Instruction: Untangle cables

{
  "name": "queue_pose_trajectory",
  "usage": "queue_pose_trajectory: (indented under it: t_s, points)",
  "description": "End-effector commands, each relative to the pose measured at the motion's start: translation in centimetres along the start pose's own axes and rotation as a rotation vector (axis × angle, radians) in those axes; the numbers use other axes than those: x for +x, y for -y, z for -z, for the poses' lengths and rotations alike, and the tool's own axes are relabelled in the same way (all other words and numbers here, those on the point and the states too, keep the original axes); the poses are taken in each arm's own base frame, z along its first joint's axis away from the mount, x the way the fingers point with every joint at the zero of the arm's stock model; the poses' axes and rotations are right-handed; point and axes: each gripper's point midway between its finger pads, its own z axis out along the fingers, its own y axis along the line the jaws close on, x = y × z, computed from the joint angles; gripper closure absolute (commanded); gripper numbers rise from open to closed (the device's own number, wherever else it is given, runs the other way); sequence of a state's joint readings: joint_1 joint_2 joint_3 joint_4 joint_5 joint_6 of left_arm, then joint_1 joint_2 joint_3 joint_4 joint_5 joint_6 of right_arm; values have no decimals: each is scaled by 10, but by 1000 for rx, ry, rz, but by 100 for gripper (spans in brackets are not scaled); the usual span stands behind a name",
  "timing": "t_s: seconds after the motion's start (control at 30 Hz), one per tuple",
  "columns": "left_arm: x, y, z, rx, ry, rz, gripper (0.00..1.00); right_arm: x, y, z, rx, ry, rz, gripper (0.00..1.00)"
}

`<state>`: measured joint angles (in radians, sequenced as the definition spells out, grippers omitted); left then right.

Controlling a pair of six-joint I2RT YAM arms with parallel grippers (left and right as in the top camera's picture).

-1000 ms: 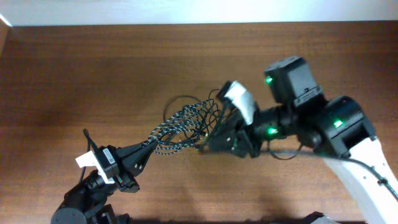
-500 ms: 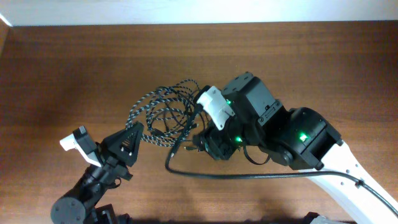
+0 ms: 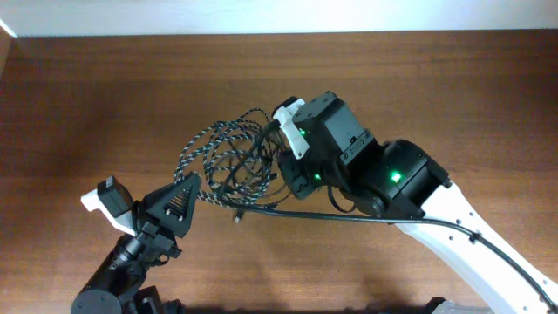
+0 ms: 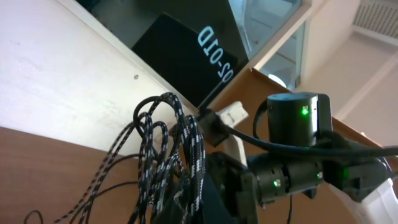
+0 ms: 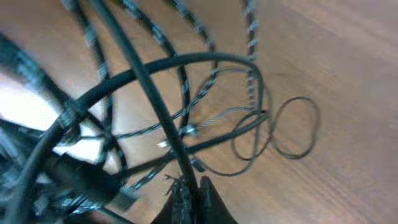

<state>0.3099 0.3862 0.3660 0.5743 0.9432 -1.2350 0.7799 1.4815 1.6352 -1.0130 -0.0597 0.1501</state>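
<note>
The table (image 3: 87, 105) is brown wood, and its far edge runs straight along a white strip of wall (image 3: 279, 16). The cables sit bunched a little left of centre, well apart from that far edge and from both side edges. Bare wood stretches wide on the left, along the whole far side, and at the far right.

The left gripper (image 3: 187, 187) reaches in from the near left corner, its jaws closed on the braided cable (image 4: 194, 143). From its own camera the speckled strands rise out of the fingers in tall loops, held up off the wood. The plain black cable (image 3: 234, 166) winds through those loops, and on the right wrist view a few of its thin rings lie flat on the table.

The right gripper (image 5: 189, 196) comes in from the near right and hangs just beside the right side of the tangle, its bulky wrist covering that part from above. Its jaws are pressed together. A dark cord runs down to their tips, but I cannot tell whether it is pinched there.

A thicker black lead (image 3: 349, 218) trails from the right arm along the near side of the tangle, touching or nearly touching it.
</note>
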Motion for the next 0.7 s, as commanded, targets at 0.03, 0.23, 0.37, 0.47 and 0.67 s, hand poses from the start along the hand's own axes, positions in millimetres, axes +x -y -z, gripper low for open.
queue_pose_trajectory:
  t_s: [0.03,0.23,0.37,0.47,0.67]
  points:
    - [20,15,2,66,-122,-111,100,-13,107,43,529,137,-194,96]
    - [28,1,2,30,-155,-137,100,17,226,152,717,336,-661,96]
    - [21,-67,9,-257,-49,-27,100,42,258,180,694,373,-836,96]
    - [29,-189,96,-973,170,187,99,60,273,190,660,379,-950,96]
    - [50,-221,178,-1422,261,238,47,74,283,199,593,407,-1070,96]
